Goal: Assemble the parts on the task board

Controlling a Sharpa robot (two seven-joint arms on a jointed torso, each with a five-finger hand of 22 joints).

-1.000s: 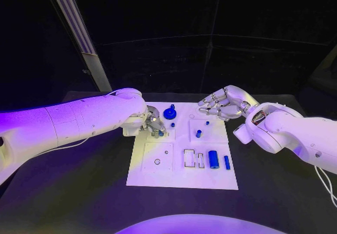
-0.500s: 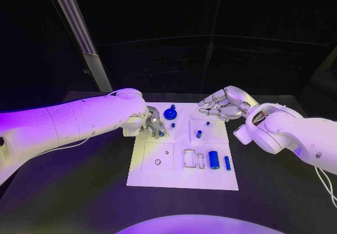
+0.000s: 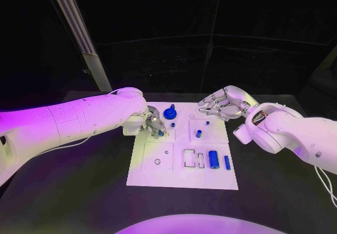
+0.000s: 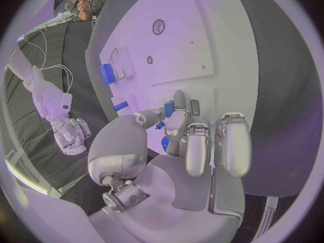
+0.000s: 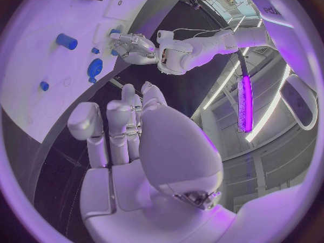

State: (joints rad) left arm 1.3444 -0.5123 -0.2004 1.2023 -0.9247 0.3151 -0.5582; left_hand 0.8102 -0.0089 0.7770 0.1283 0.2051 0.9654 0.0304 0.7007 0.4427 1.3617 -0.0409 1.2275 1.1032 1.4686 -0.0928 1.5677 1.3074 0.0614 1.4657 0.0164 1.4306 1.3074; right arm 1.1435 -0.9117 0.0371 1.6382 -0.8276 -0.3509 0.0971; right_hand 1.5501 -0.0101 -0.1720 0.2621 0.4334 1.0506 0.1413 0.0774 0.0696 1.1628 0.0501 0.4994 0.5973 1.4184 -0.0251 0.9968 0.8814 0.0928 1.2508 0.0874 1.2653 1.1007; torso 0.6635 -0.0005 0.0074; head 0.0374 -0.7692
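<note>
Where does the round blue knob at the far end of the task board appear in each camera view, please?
Head view: round blue knob at the board's far edge, between the hands.
Left wrist view: not identifiable.
Right wrist view: knob near the left hand.
Shared landmark: the white task board.

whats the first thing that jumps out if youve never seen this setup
The white task board in the middle of the black table draws the eye, dotted with small blue parts, the biggest a blue cylinder near its near right corner. The left hand works at the board's far left corner, fingers at a small blue part, while the right hand hovers over the far right corner, holding nothing.
</note>
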